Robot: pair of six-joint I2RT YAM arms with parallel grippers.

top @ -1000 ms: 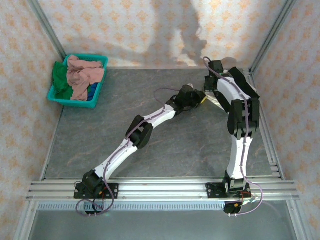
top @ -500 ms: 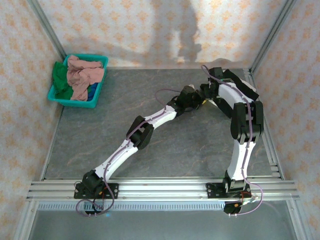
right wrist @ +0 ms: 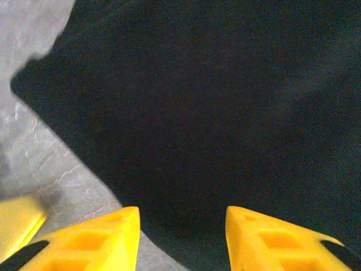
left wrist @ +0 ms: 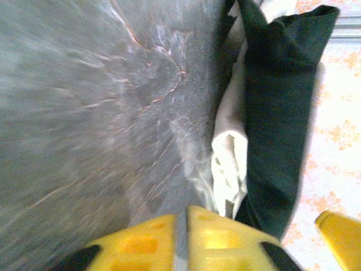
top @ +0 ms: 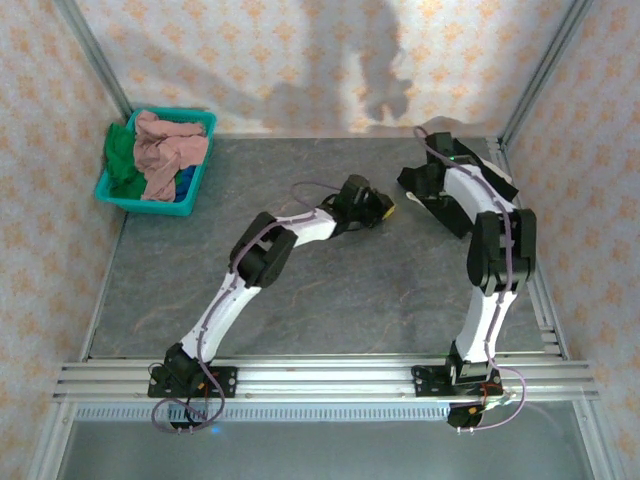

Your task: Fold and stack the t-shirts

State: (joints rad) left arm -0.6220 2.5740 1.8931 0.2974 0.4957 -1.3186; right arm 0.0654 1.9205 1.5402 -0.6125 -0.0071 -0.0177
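A black t-shirt (right wrist: 203, 101) lies folded at the table's back right (top: 440, 208). In the left wrist view it (left wrist: 276, 113) rests on a cream-white t-shirt (left wrist: 231, 152) whose edge sticks out. My right gripper (right wrist: 181, 226) hovers open just above the black cloth, holding nothing, and sits at the pile (top: 418, 185) in the top view. My left gripper (left wrist: 181, 228) is to the left of the pile (top: 385, 210), over bare table, its yellow fingers together but for a thin slit with nothing in it. Pink, green and blue t-shirts (top: 165, 150) are heaped in the basket.
The teal basket (top: 112, 195) stands at the back left corner. Patterned walls close in the back and both sides, and a metal rail (top: 320, 378) runs along the near edge. The two grippers are close beside each other.
My right gripper has opened and let go of the black t-shirt. My left arm has drawn back to the left, away from the pile.
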